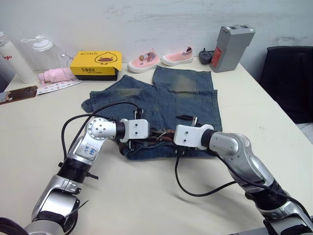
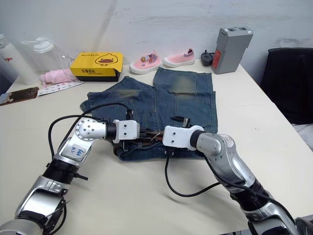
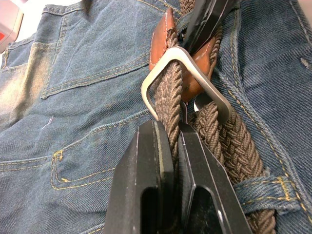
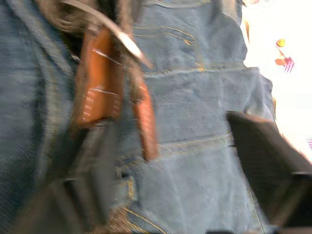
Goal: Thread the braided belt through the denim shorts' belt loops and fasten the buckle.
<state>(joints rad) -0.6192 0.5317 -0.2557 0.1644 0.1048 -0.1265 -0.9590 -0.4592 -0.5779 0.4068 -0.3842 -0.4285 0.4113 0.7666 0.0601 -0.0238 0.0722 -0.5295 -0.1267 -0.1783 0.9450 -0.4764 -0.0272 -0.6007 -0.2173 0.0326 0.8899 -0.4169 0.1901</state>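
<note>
The denim shorts (image 1: pixel 181 93) lie flat on the table, waistband toward me. The braided belt (image 3: pixel 229 141) runs along that waistband and passes under a belt loop (image 3: pixel 258 187). Its silver buckle (image 3: pixel 168 61), with brown leather ends, sits at the middle of the waistband. My left gripper (image 3: pixel 176 131) is shut on the braided strap where it passes through the buckle frame. My right gripper (image 4: pixel 170 131) faces it from the other side with its fingers spread apart, one black finger (image 3: pixel 204 19) resting on the leather end by the buckle. Both grippers meet at the waistband (image 1: pixel 159 136).
Along the table's far edge stand a yellow box (image 1: pixel 96 64), two pink shoes (image 1: pixel 143 60), a grey battery pack (image 1: pixel 232 48) and bottles (image 1: pixel 14 56). A phone (image 1: pixel 17 94) lies at the far left. A black chair (image 1: pixel 288 78) stands off the right edge.
</note>
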